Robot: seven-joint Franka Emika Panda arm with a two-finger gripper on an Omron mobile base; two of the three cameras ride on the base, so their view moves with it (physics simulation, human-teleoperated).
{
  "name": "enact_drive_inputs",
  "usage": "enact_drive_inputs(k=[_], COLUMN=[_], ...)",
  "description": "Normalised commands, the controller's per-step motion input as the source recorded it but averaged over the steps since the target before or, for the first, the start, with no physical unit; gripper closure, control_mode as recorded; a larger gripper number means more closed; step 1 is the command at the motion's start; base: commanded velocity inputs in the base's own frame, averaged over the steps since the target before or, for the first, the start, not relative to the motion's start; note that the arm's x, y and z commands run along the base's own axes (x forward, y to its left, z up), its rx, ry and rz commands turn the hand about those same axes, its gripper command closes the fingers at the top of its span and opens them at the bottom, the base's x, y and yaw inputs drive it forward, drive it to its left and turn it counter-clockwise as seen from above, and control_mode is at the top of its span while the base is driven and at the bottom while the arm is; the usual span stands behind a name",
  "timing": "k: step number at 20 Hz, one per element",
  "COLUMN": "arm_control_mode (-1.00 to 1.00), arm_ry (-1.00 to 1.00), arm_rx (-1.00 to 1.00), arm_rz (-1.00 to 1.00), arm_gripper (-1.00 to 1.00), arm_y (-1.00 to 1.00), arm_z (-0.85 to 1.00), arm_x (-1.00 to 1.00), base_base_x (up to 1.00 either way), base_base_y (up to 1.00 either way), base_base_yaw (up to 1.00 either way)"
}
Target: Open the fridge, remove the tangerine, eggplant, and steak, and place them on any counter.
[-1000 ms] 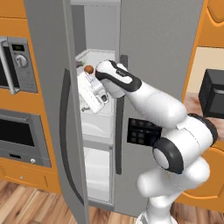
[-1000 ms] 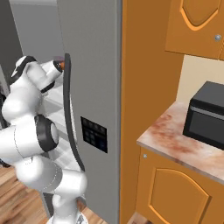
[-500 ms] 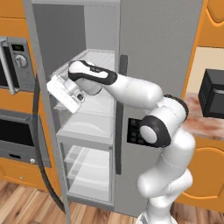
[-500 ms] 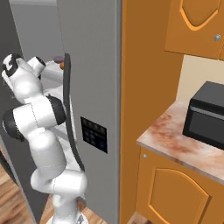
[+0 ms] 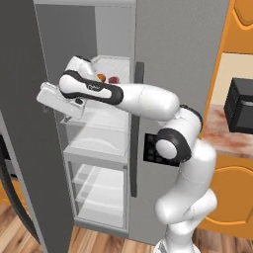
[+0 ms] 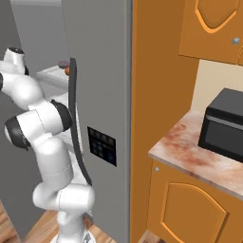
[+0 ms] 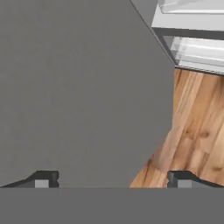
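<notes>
Left base view: the fridge [image 5: 178, 59] door is swung open at 9 o'clock, with the gripper [image 5: 47, 101] against its inner face; the tangerine [image 5: 101, 77] and steak [image 5: 113, 79] lie on the upper shelf. Right base view: the tangerine [image 6: 68, 70] is glimpsed at 10 o'clock, the counter [image 6: 190, 154] at 4 o'clock. Hand view: the fingertips [image 7: 43, 178] are spread wide, nothing held.

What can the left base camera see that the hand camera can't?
The left base view alone shows the tangerine and a reddish item beside it on an upper fridge shelf, plus the counter with a black appliance. The hand view alone shows the gripper fingertips spread apart, right up against the grey door. Both show the fridge door open, its white shelves, and the wooden floor.
</notes>
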Motion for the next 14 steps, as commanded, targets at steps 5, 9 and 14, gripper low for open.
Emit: enact_drive_inputs(k=[5, 9, 14], arm_control_mode=[-1.0, -1.0, -1.0], arm_ry=[-0.37, -0.25, -0.15], arm_rx=[-0.18, -0.06, -0.01], arm_rz=[0.01, 0.09, 0.13], arm_gripper=[-1.0, -1.0, -1.0], arm_y=[-1.0, -1.0, -1.0], arm_z=[0.1, 0.0, 0.0], arm_x=[-0.63, -1.0, -0.95], base_base_x=[0.0, 0.0, 0.0], base_base_y=[0.0, 0.0, 0.0], base_base_yaw=[0.0, 0.0, 0.0])
